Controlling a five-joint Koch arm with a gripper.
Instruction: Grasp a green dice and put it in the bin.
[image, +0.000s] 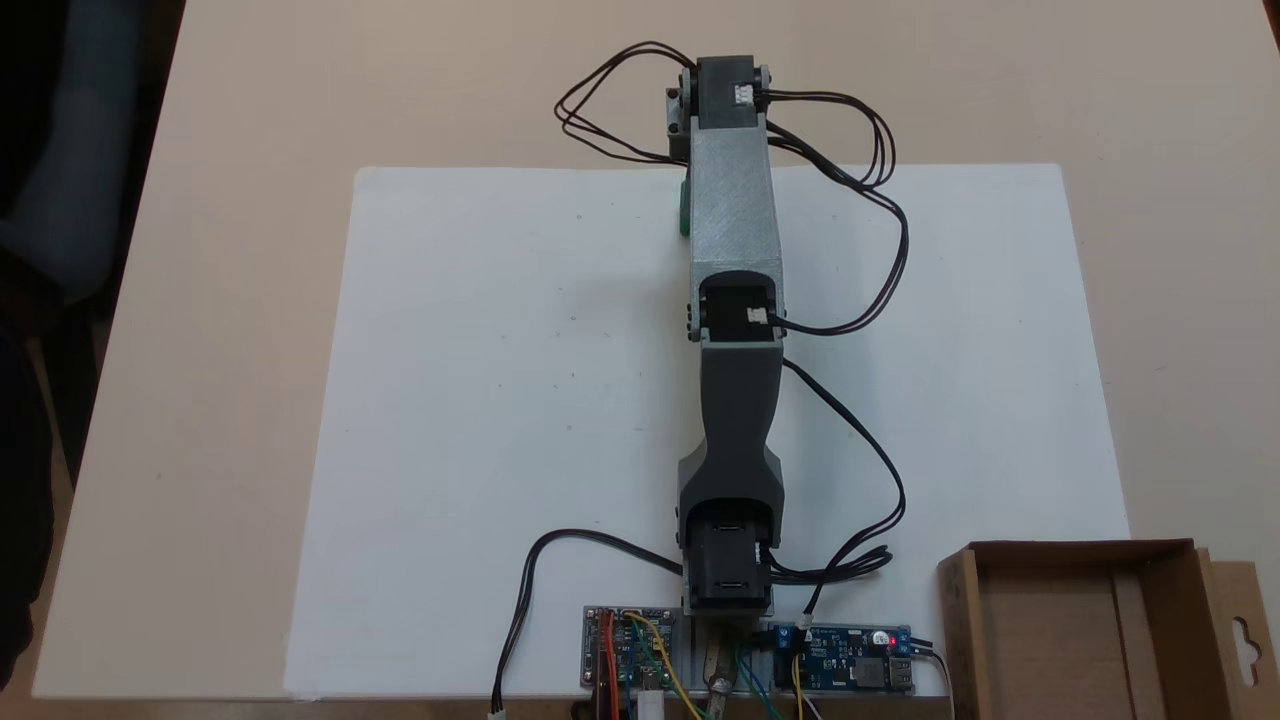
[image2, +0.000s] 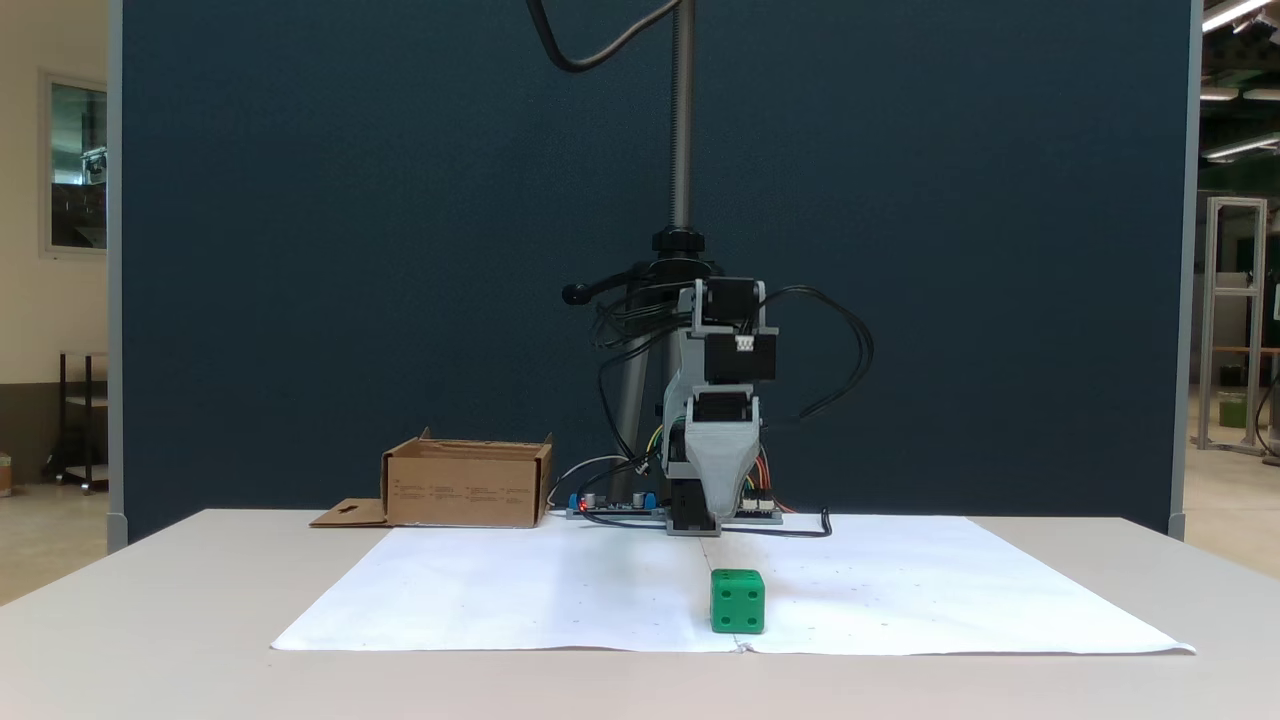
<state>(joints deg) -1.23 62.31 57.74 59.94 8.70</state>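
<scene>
— Green plastic first: where does the dice (image2: 738, 601) sit?

— On the white sheet (image: 500, 400), toward the sheet's far edge from the arm's base, resting flat and free. From above, just a green sliver shows beside the arm (image: 735, 210), which reaches out over it.

— So the arm is stretched that way to get at it?

— That is my reading; it extends from the boards (image: 630, 655) at the counter's near edge straight toward the dice, likely for a descent.

— And the jaws?

— I cannot tell. The gripper (image2: 700, 520) hangs above the dice, well above the sheet, facing the camera end-on.

— The bin (image: 1075, 630)?

— Cardboard, open-topped, at the counter's corner beside the base, within an easy swing for the drop.
</scene>
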